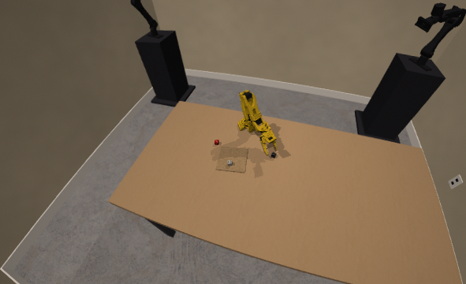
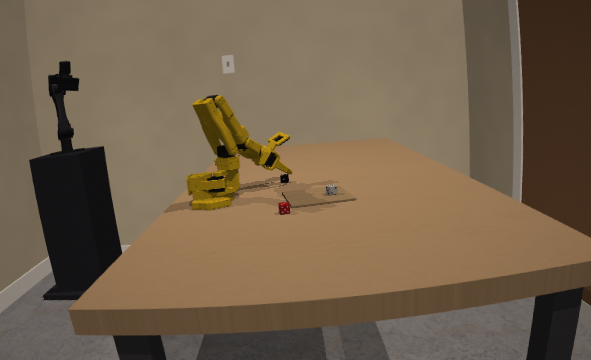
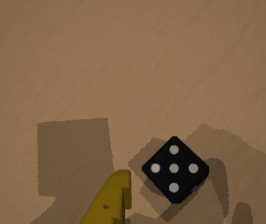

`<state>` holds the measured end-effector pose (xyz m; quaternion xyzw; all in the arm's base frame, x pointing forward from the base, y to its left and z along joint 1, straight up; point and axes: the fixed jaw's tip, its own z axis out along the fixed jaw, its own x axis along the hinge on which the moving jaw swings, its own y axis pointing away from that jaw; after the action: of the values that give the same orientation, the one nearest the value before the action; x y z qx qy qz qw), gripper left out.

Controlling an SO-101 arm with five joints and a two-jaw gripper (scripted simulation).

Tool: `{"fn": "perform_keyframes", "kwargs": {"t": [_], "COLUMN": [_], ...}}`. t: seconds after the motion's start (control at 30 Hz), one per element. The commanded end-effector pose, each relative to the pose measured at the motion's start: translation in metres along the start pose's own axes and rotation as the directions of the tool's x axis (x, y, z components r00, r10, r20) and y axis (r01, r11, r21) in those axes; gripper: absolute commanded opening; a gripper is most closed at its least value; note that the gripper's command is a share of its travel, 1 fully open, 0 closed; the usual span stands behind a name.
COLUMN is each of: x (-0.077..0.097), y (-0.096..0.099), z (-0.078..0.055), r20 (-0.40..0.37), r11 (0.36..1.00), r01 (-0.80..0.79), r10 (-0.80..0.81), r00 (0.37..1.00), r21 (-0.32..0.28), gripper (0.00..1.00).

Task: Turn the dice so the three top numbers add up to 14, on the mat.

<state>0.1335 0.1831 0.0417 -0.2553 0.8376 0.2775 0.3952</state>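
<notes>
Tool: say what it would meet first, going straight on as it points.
Probably the black die, which shows ahead between the open fingertips of the tool; depth is unclear, so the tabletop could come first.

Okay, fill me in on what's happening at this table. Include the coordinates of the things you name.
A small yellow arm has its open gripper (image 1: 271, 151) (image 2: 290, 156) (image 3: 200, 187) at the black die (image 1: 273, 155) (image 2: 284, 178) (image 3: 174, 169), which is off the mat (image 1: 238, 154) (image 2: 305, 199). The white die (image 1: 229, 162) (image 2: 331, 189) sits on the mat; the red die (image 1: 217, 142) (image 2: 284, 208) lies beside it on the table.
</notes>
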Motion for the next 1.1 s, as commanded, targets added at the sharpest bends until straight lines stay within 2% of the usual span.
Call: {"fn": "perform_keyframes", "kwargs": {"t": [0.0, 0.37, 0.43, 1.07], "x": [-0.0075, -0.0075, -0.0075, -0.0075], "y": [0.0051, 0.0051, 0.0051, 0.0051], "z": [-0.0109, -0.0109, -0.0109, -0.0109], "r20": [-0.255, -0.295, -0.326, -0.448], "r11": [0.995, 0.990, 0.988, 0.976], "r01": [0.101, 0.139, 0.154, 0.216], "r10": [-0.095, -0.128, -0.140, -0.184], "r00": [0.962, 0.947, 0.935, 0.875], "r21": [0.014, 0.016, 0.019, 0.020], "gripper": [0.28, 0.28, 0.28, 0.28]}}
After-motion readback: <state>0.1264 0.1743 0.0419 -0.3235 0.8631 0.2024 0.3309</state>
